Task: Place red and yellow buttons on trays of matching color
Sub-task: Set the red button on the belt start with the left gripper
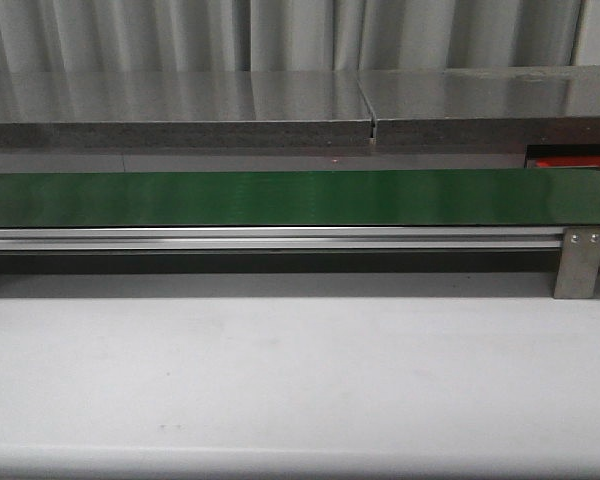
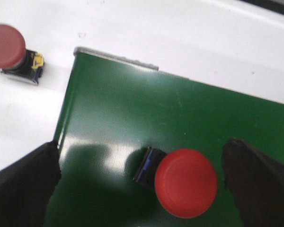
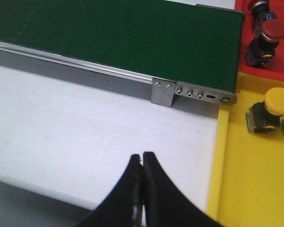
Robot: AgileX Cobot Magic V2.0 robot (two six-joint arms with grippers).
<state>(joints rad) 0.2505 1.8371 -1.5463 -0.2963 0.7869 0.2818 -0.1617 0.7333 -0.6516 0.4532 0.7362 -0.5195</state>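
We are sorting buttons by color. Our left gripper hangs over the green belt, and its two fingers are wide apart. A red button lies on the belt between them, closer to one finger than the other. Nothing touches it yet. Another red button sits off the belt on the white table, just past the belt's end.

Our right gripper hangs over the white table on the near side of the belt, by its right end. Its fingers are pressed together and hold nothing. Beside it is the yellow tray with a yellow button in it. Just past that, farther away, is the red tray with a red button in it. So some buttons are already home.

In the front view we see the long belt with no buttons and no arms on it. A bit of red shows at the far right.

We think the step now is picking the red button off the belt. Next the left fingers should come down around it, get it in the middle, and close on it. We think it may tip or roll if one finger bumps it first. Then it must go to the red tray.
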